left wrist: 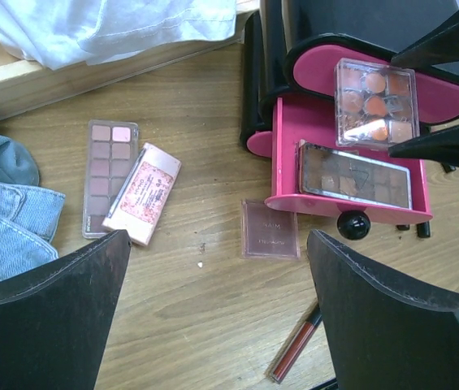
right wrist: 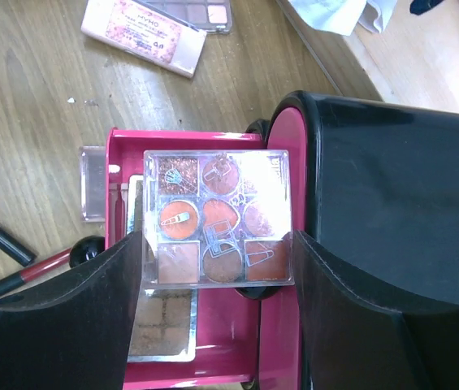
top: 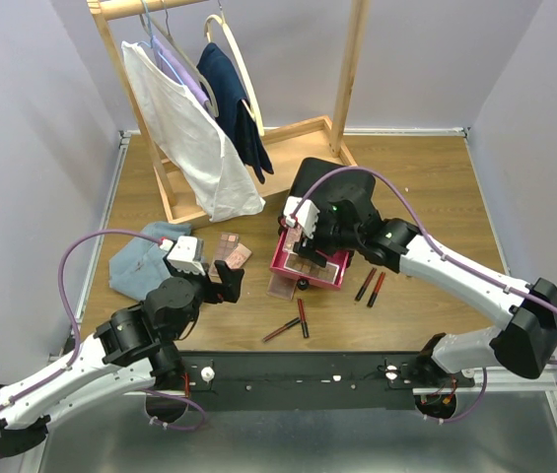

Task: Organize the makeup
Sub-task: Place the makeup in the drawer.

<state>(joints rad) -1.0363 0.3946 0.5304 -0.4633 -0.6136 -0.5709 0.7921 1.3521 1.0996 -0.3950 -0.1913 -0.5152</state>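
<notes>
Pink plastic marks where the work is: the middle drawer (left wrist: 287, 146) of the black organiser (right wrist: 391, 203) stands pulled out, with one long palette (left wrist: 355, 175) lying in it. We judge the step in hand to be stowing a second piece. The right gripper (right wrist: 218, 244) hovers over that drawer with its fingers pressed against two opposite edges of a clear nine-pan palette (right wrist: 213, 203). It is clamped on the case, which is held flat, partly above the long palette and partly above the organiser's front.

The next move, as we see it, calls for lowering the nine-pan palette level into the free part of the drawer and then parting the fingers. There is little room beside the long palette, so a tilt could leave it propped on the drawer's rim.

Our left gripper (left wrist: 219, 240) is spread wide and holds nothing. It hangs over the table just left of the organiser, with the small square case (left wrist: 270, 229) lying between its fingers in the wrist view. Near it lie a flat eyeshadow palette (left wrist: 107, 175) with a pink boxed palette (left wrist: 142, 192) resting across it. Lip tubes (top: 303, 317) lie loose on the wood — none sorted yet.
</notes>
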